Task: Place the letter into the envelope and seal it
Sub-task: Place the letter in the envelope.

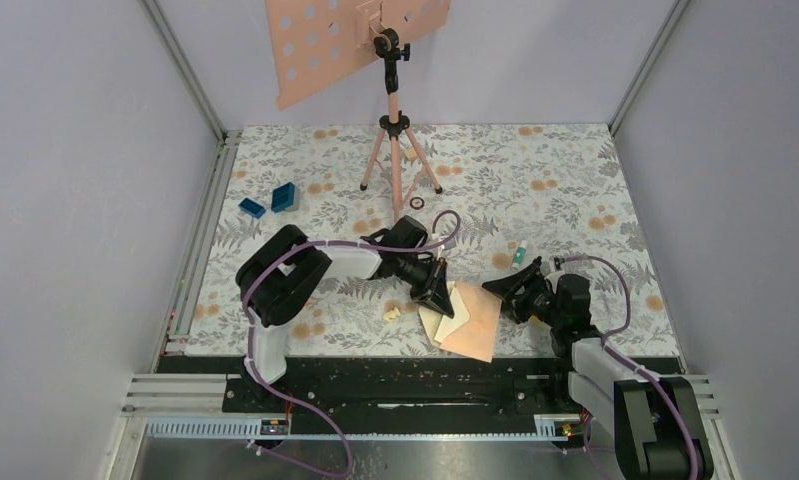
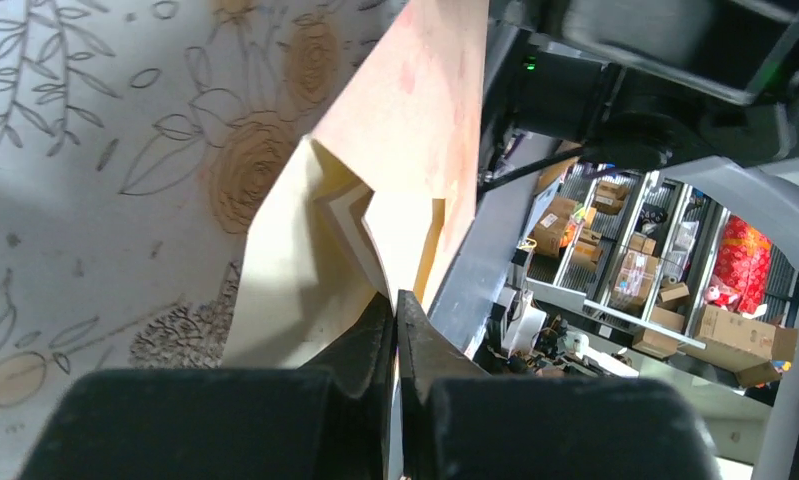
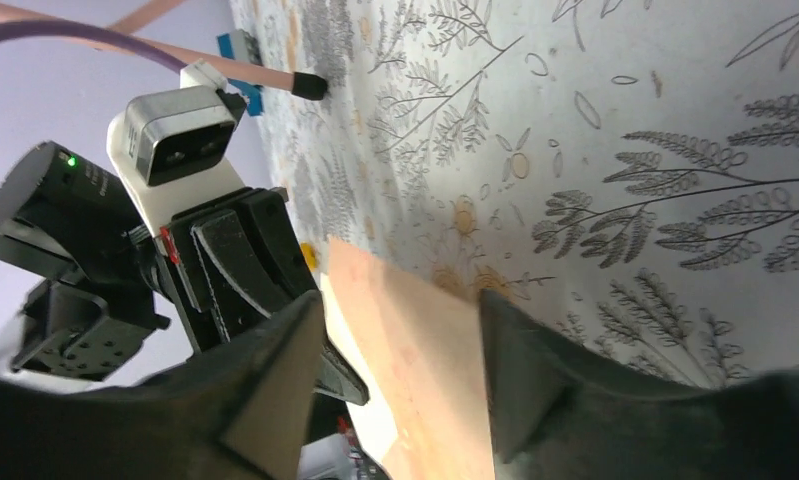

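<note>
The right claw (image 3: 400,310) is seen released at the right edge of the envelope (image 1: 473,322). The left claw (image 1: 441,295) is clenched on the cream edge of the letter (image 2: 285,280), just left of the envelope. Both papers are judged light, floppy and easily creased, so edges should be pinched gently.

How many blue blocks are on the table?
2. The left block lies near the left edge of the table; the right block sits close beside it, a little farther back. Others may be hidden.
</note>
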You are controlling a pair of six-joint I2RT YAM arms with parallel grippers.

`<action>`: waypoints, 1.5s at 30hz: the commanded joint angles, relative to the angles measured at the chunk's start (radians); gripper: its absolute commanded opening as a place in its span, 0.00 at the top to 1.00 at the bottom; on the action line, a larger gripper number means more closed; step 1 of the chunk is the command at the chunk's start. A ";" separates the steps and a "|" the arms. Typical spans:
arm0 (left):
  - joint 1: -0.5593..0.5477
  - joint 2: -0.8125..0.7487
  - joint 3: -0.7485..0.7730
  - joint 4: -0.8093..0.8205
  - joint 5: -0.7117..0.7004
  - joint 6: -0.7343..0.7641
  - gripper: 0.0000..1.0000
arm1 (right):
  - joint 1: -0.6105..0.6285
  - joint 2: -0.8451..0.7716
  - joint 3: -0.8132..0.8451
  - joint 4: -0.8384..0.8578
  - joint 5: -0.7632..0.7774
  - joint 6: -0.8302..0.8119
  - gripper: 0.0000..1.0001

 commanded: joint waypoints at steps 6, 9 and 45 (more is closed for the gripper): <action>-0.011 0.073 0.051 -0.052 -0.138 0.013 0.94 | -0.001 -0.182 0.110 -0.619 0.157 -0.194 0.19; -0.012 0.068 0.064 -0.094 -0.176 0.016 0.79 | -0.001 -0.245 0.132 -0.756 0.169 -0.239 0.19; -0.072 0.092 0.117 -0.137 -0.282 -0.100 1.00 | 0.039 -0.228 0.058 -0.754 0.134 -0.235 0.93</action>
